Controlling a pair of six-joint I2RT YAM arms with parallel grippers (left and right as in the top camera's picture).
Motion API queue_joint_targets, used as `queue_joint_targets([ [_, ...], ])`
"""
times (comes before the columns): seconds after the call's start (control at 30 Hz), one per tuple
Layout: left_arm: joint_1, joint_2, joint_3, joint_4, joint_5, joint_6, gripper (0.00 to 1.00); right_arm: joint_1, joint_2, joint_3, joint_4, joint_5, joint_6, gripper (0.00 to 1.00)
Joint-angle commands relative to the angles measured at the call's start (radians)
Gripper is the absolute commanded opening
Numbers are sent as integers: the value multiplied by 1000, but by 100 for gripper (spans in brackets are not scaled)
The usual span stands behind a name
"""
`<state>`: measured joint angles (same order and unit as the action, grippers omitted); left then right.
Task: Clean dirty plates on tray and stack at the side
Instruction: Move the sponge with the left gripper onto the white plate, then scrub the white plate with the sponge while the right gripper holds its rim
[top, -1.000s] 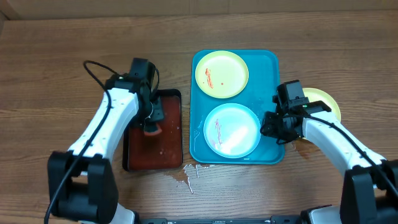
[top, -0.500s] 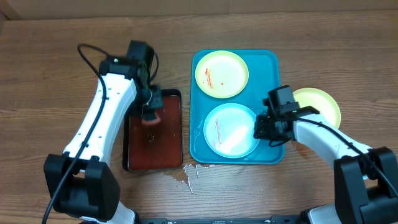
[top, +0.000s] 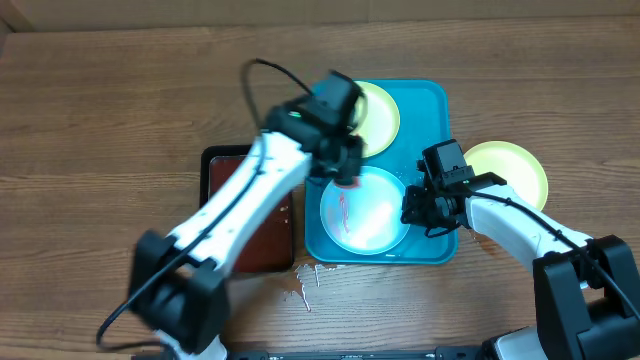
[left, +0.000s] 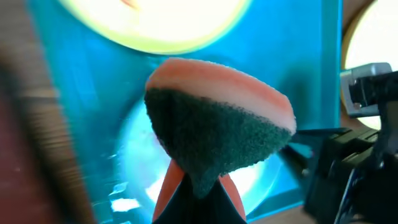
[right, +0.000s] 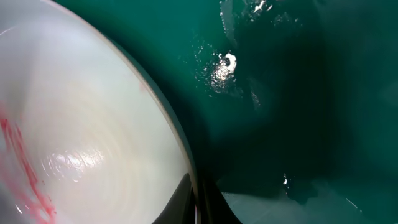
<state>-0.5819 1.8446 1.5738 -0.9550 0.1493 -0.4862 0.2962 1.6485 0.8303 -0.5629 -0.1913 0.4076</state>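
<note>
Your left gripper (left: 196, 186) was shut tight on a soft pink sponge with a dark green scouring face (left: 217, 124), held well above the round, light blue rimmed plate with the white centre (top: 365, 215). That plate lay at the 6 o'clock end of the large turquoise-blue rectangular plastic tray (top: 430, 110). A yellow-green rimmed plate (top: 380, 115) sat at the 12 o'clock end, partly under your arm. Your right gripper (top: 410, 212) was pinched closed on the blue plate's rim at its 3 o'clock edge.

The plate looked light, stiff and glossy with water, so I judged it slippery. A thin rim gives little to bite on, and the wet tray floor would let it skate. The red smear ran down the plate's 9 o'clock half, opposite your hold, so scrubbing there could lever the plate against the pinch.

A second yellow-green rimmed plate (top: 510, 170) rested on the wooden table at the tray's 3 o'clock, and the smaller black tray with the reddish-brown inside (top: 272, 240) at its 9 o'clock.
</note>
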Motion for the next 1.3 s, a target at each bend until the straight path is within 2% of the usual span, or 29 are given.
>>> queue_joint_targets([
  [0.0, -31, 118, 13, 32, 122, -120, 4, 4, 8, -11, -18, 68, 42, 4],
  [0.2, -40, 253, 13, 38, 138, -119, 4, 4, 8, -11, -18, 67, 42, 4],
  [0.3, -34, 280, 13, 12, 14, -120, 4, 4, 8, -11, -18, 67, 42, 4],
  [0.47, -32, 288, 13, -60, -344, -130, 4, 4, 8, -11, -18, 67, 42, 4],
  [0.53, -32, 290, 13, -69, -412, -89, 4, 4, 8, -11, -18, 67, 42, 4],
  [0.6, -32, 291, 13, -62, -422, -19, 4, 4, 8, -11, -18, 67, 42, 4],
  [0.7, -32, 291, 13, -60, -345, 67, 4, 4, 8, -11, -18, 67, 42, 4],
  [0.83, -33, 291, 13, -53, -76, 167, 4, 4, 8, -11, -18, 67, 42, 4],
  [1.03, -43, 294, 13, -32, 257, 185, 4, 4, 8, -11, -18, 66, 43, 4],
  [1.27, -81, 294, 11, -44, 262, 173, 4, 4, 8, -11, -27, 66, 68, 4],
])
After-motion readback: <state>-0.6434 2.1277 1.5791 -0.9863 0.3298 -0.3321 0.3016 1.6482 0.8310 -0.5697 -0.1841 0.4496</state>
